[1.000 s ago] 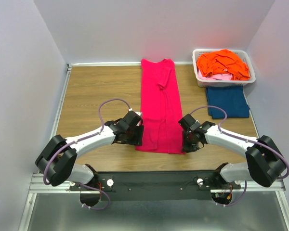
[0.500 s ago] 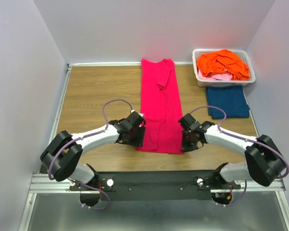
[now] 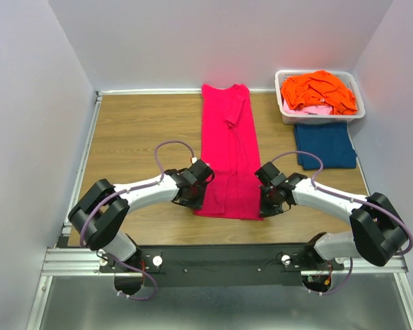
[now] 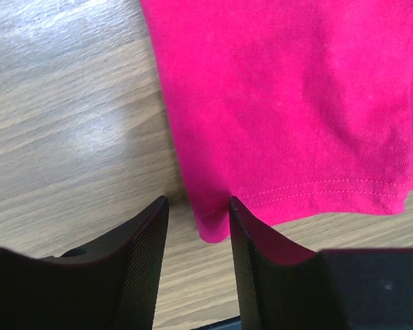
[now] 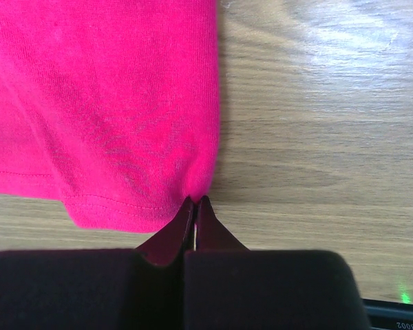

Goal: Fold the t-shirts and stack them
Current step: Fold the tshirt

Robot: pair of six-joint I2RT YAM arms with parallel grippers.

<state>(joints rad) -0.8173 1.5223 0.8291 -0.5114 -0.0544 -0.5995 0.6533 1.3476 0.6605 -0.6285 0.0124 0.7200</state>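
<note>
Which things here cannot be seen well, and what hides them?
1. Top view: near corners of the magenta t-shirt, under the left arm and right arm.
2. Top view: pale pink cloth in the basket, mostly under the orange t-shirt; garment count unclear.
3. Wrist views: most of that magenta t-shirt, cut off by frame edges.

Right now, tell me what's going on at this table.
A robot is working on the pink shirt, which lies folded into a long strip on the table. The right tool is shut on its near right corner. The left tool stands open around the near left corner, not yet closed. A folded blue shirt lies beside a basket of orange clothes.
</note>
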